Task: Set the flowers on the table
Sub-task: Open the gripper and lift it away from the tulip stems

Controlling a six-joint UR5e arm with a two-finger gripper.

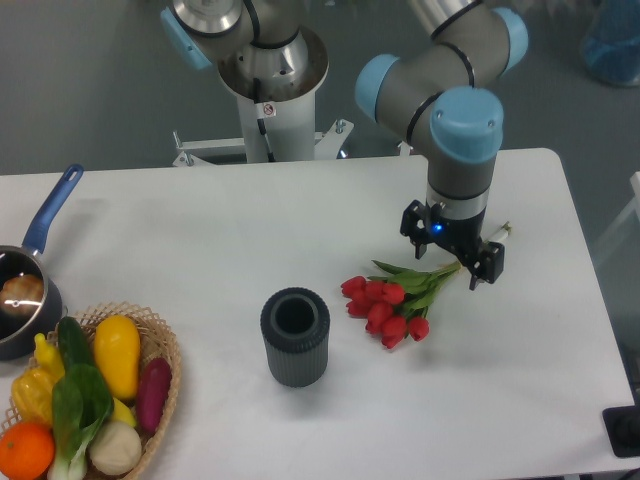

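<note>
Now the claw (452, 250) hangs open above the flowers (392, 297), pointing down.

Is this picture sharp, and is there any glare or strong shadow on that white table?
In the fixed camera view everything looks fairly sharp; the flowers and the claw show no motion blur. The table is evenly lit, with no glare spots, only soft faint shadows under the flowers and beside the dark ribbed cup.

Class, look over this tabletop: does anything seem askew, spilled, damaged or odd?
Only one thing: the flowers lie flat on the table beside the empty dark vase, not standing in it. Nothing looks spilled or damaged.
</note>
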